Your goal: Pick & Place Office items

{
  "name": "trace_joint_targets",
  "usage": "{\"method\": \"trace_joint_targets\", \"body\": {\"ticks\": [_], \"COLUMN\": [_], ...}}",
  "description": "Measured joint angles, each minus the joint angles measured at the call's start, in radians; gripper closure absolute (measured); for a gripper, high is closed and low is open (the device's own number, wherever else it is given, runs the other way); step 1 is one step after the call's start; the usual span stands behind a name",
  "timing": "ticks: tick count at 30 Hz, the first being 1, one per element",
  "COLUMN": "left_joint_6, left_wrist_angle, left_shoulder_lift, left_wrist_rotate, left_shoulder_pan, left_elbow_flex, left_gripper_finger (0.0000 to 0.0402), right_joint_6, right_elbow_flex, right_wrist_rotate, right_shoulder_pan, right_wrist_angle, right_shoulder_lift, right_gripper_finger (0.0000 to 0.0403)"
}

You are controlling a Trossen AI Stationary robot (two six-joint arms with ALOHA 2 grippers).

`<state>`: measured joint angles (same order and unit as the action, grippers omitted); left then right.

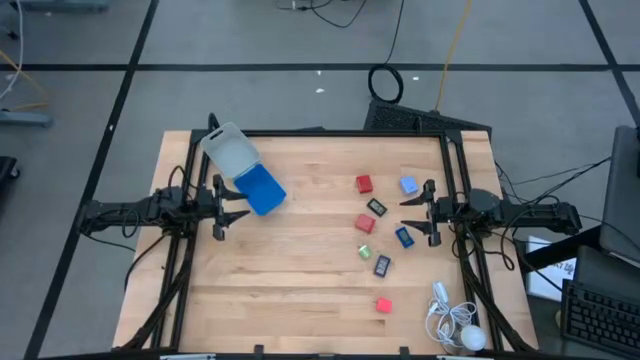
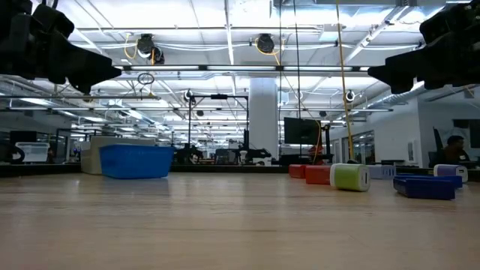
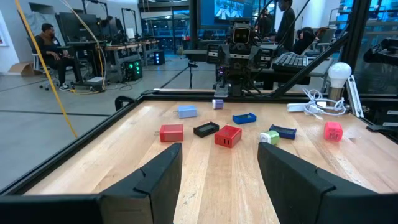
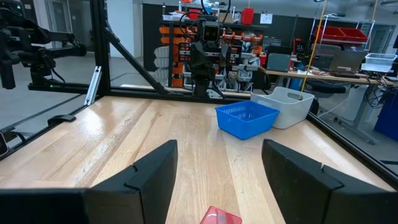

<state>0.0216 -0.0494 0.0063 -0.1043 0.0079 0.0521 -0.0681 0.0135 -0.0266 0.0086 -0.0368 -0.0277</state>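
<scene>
High view: found the left gripper [image 1: 232, 205] raised at nine o'clock over the table [image 1: 300, 290], fingers spread and empty, just beside the blue tray [image 1: 264, 190], with the clear plastic box [image 1: 228, 152] touching that tray on its eleven o'clock side. Found the right gripper [image 1: 408, 214] at three o'clock, fingers likewise parted, clasping nothing. Counted the office items loose on the wood on the three o'clock half: a red block [image 1: 364, 183] and a pale blue piece [image 1: 408, 185] toward one and two, a dark piece [image 1: 377, 207], a second red block [image 1: 365, 223] and a blue piece [image 1: 403, 236] near three, a green piece [image 1: 365, 251] and another dark piece [image 1: 382, 265] toward four, a third red block [image 1: 383, 305] near five. Caught a red edge low between the right fingers in the right wrist view, probably the second red block. Noted the white corded gadget [image 1: 455, 325] at five o'clock by the table's corner.
</scene>
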Motion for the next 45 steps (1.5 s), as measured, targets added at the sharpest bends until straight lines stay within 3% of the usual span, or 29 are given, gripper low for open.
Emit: {"method": "trace_joint_targets", "body": {"ticks": [17,22,25,33,37,45], "left_joint_6": [0.000,0.000,0.000,0.000,0.000,0.000], "left_wrist_angle": [0.000,0.000,0.000,0.000,0.000,0.000], "left_shoulder_lift": [0.000,0.000,0.000,0.000,0.000,0.000], "left_wrist_rotate": [0.000,0.000,0.000,0.000,0.000,0.000], "left_shoulder_pan": [0.000,0.000,0.000,0.000,0.000,0.000], "left_elbow_flex": [0.000,0.000,0.000,0.000,0.000,0.000], "left_gripper_finger": [0.0188,0.0188,0.0188,0.0188,0.0188,0.0188], "right_joint_6": [-0.023,0.284,0.385,0.389,0.468,0.415], "right_elbow_flex": [0.000,0.000,0.000,0.000,0.000,0.000], "right_wrist_rotate": [-0.004,-0.003,0.000,0.029,-0.013,-0.045], "right_shoulder_pan": [0.000,0.000,0.000,0.000,0.000,0.044], "right_wrist_angle": [-0.034,-0.167,-0.246,-0.341,-0.350,-0.587], "right_shoulder_lift": [0.000,0.000,0.000,0.000,-0.012,-0.157], "right_gripper_finger": [0.0176,0.0176,0.0176,0.0176,0.0176,0.0175]}}
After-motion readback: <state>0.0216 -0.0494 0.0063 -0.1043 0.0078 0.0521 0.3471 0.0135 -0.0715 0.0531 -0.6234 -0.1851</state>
